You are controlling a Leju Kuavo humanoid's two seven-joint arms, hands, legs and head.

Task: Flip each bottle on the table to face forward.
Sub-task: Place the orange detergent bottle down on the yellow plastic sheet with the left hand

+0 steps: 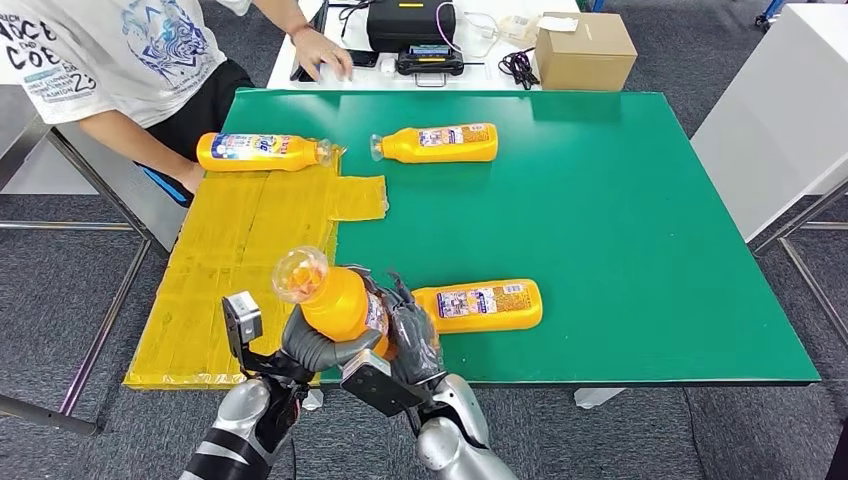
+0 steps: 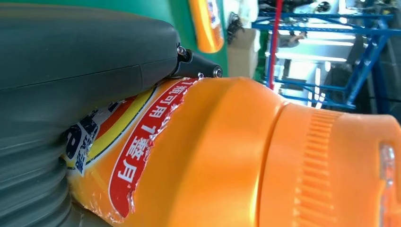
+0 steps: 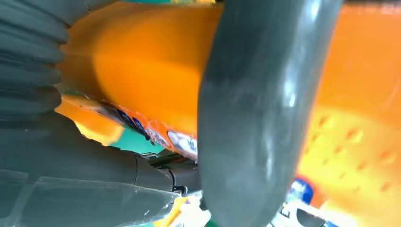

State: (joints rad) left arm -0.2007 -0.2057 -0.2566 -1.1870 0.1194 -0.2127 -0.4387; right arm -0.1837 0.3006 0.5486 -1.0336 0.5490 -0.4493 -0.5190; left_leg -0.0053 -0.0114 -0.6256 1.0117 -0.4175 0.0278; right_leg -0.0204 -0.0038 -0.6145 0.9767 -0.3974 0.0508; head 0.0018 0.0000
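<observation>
Both robot hands, the left robot hand (image 1: 318, 343) and the right robot hand (image 1: 412, 335), grip one orange bottle (image 1: 335, 298) above the green surface's (image 1: 620, 220) near edge. Three more bottles (image 1: 438, 143) lie flat.

held bottle (image 2: 227, 156) label: "可用1整月"; shirt (image 1: 90, 45): "23"

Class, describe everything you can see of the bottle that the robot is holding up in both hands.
The held bottle is glossy orange plastic with a ribbed orange collar and a clear domed cap that points up toward the camera. A printed label with a red band of Chinese characters wraps its body, torn along one edge. It is lifted off the green table, tilted, near the front edge. The left hand cups it from below and the right hand grips its side.
</observation>
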